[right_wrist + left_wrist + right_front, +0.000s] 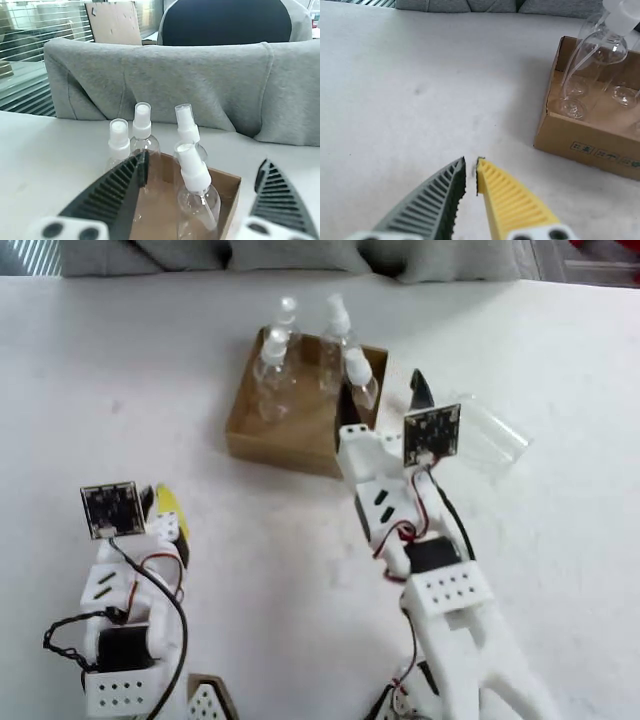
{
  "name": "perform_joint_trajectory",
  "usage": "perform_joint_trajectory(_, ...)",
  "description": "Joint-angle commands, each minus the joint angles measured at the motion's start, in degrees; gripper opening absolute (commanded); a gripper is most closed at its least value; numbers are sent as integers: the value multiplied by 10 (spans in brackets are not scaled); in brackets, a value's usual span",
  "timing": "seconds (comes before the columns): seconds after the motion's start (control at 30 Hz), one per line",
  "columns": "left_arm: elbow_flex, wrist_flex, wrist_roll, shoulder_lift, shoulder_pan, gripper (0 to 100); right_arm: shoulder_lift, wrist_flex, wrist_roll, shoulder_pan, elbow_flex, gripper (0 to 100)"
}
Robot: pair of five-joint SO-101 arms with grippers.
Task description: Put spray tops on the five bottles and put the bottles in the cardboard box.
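Observation:
The cardboard box (pixel 260 435) sits at the middle of the table's far side. Several clear bottles with white spray tops stand upright in it, among them one at the near right corner (pixel 360 380) (pixel 197 195) and one at the left (pixel 272 365) (pixel 592 47). My right gripper (pixel 385 400) (pixel 205 159) is open at the box's near right corner, its fingers spread wide either side of the nearest bottle and not touching it. At the table's near left my left gripper (pixel 165 502) (pixel 471 162) is shut on nothing, well apart from the box (pixel 585 142).
A clear plastic item (pixel 490 435) lies on the table just right of the right gripper. Grey cushions (pixel 200 85) run along the far edge of the table. Bare white tabletop (pixel 410 90) stretches left of the box.

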State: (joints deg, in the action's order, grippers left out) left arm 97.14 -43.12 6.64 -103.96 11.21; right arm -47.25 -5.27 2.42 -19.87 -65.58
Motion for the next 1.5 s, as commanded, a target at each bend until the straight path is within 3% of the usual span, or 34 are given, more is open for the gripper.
perform_joint_trajectory(0.0,-2,-1,1,-7,6,64,-110,121,3,-4,6,307)
perform_joint_trajectory(0.2,-2,-2,1,-7,6,64,-277,324,0,-4,8,306)
perform_joint_trajectory(0.33,-2,-2,1,-7,6,64,-357,461,-66,-2,10,305)
perform_joint_trajectory(0.43,-2,-2,1,-7,6,64,-378,524,-97,38,11,305)
perform_joint_trajectory(0.57,-2,-2,1,-7,6,64,-349,529,-134,135,11,305)
perform_joint_trajectory(0.73,-2,-3,1,-7,6,64,-234,531,-167,211,50,305)
perform_joint_trajectory(0.97,-2,-3,1,-7,6,64,18,533,-227,262,198,305)
perform_joint_trajectory(1.3,-2,-3,1,-7,6,64,379,665,-326,316,535,307)
perform_joint_trajectory(1.47,-2,-3,1,-7,6,64,521,703,-341,331,708,307)
